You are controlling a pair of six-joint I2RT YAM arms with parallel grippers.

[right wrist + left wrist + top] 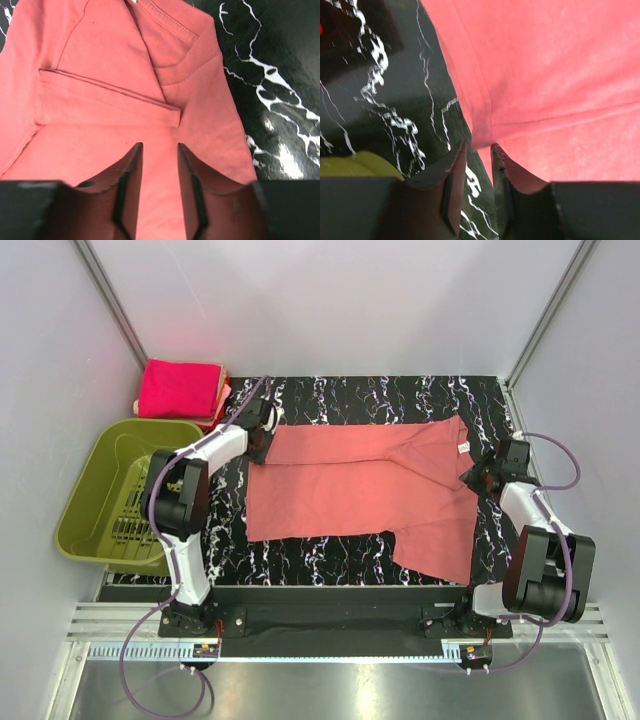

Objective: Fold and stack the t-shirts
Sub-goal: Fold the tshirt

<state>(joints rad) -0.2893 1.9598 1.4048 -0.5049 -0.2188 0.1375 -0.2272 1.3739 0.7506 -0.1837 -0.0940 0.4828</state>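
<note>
The salmon-coral t-shirt (pixel 350 485) lies spread across the black marbled table (pixel 400 395), 1 sleeve doubled over its chest and the lower right part trailing toward the near edge. It looks like thin, limp knit: light, quick to sag and crease, and likely to drag on the table rather than slide, so it is best taken at seamed edges and lifted by 2 points at once. The left gripper (pixel 262 437) sits at the far left hem corner; in its wrist view the fingers are slightly parted with that corner just at the tips, not visibly pinched. The right gripper (pixel 482 475) hovers over the collar end, also parted and holding nothing. The folded magenta t-shirts (pixel 180 388) are stacked at the far left. Beside them, the olive-green basket (pixel 95 455) shows only its own slotted floor.
</note>
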